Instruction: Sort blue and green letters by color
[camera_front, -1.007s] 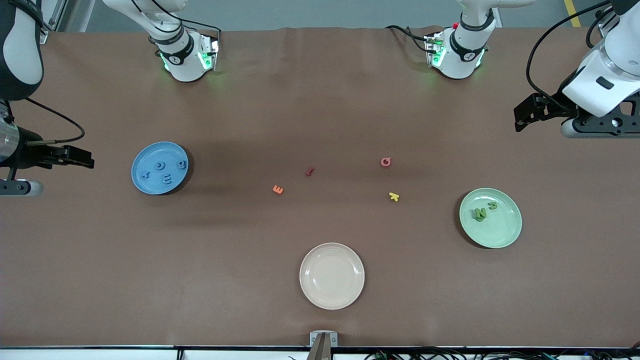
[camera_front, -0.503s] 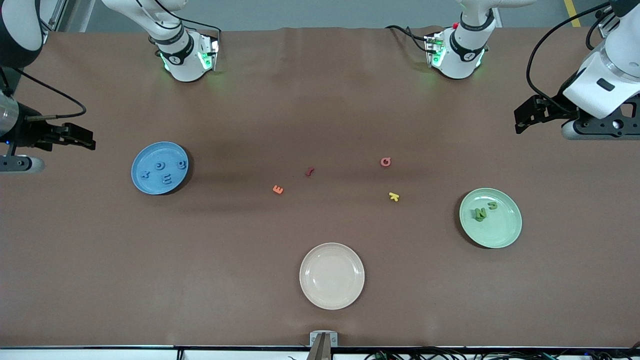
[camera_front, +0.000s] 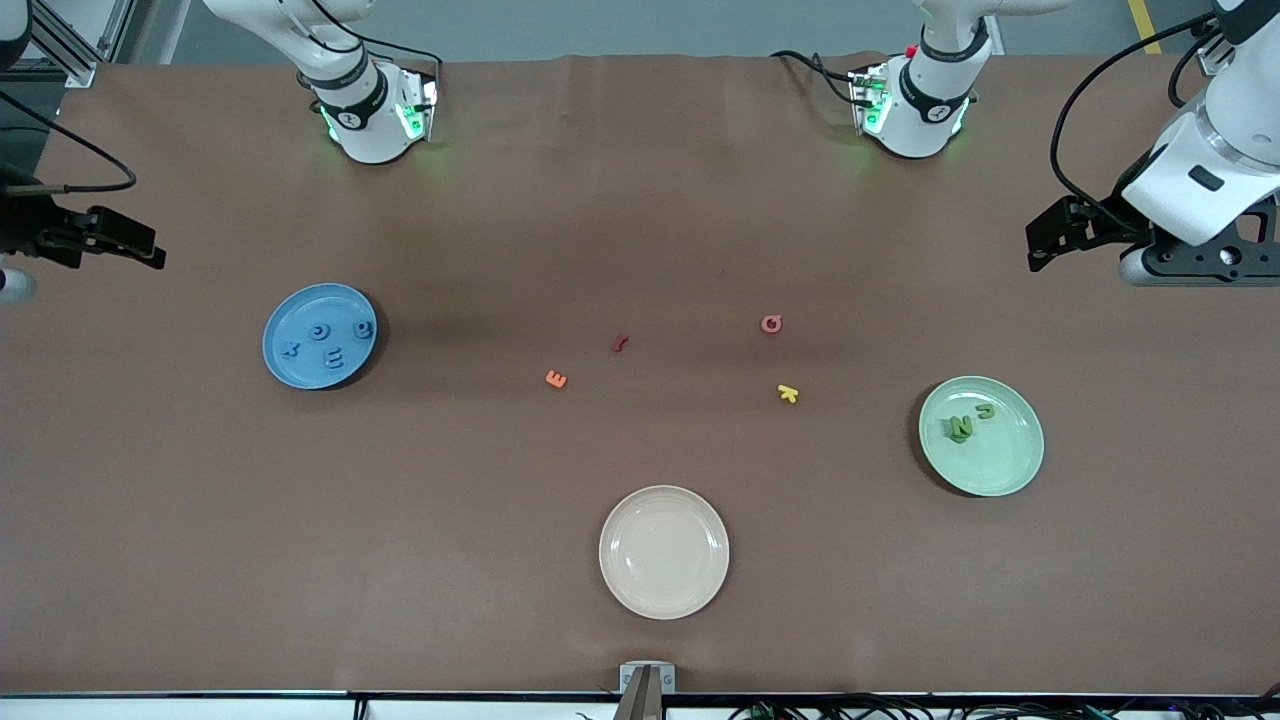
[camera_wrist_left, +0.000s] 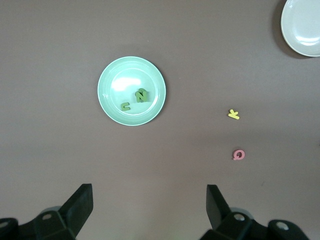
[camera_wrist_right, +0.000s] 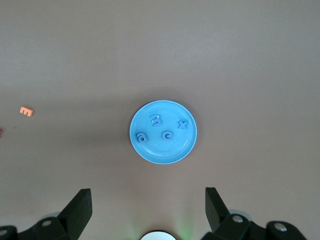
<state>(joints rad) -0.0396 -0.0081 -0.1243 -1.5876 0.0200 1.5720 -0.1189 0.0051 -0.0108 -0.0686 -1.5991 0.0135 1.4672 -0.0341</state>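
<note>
Several light blue letters (camera_front: 327, 344) lie in the blue plate (camera_front: 290, 370) toward the right arm's end; they also show in the right wrist view (camera_wrist_right: 166, 134). Olive-green letters lie in the green plate (camera_front: 1005, 465): an N (camera_front: 960, 428) bunched with other green pieces, and a u (camera_front: 985, 411) beside it. The left wrist view shows the same N (camera_wrist_left: 142, 95) and u (camera_wrist_left: 125, 106). My right gripper (camera_front: 135, 245) is open and empty, high over the table's end beside the blue plate. My left gripper (camera_front: 1045, 240) is open and empty, high over the table at the left arm's end.
A cream plate (camera_front: 664, 600) stands near the front edge. Loose on the middle of the table lie an orange E (camera_front: 556, 379), a dark red letter (camera_front: 619, 343), a pink Q (camera_front: 771, 323) and a yellow k (camera_front: 788, 393).
The right gripper has drawn back toward the robots' side and the table's end. The left gripper shifted only slightly. Both stayed open; no letter moved.
</note>
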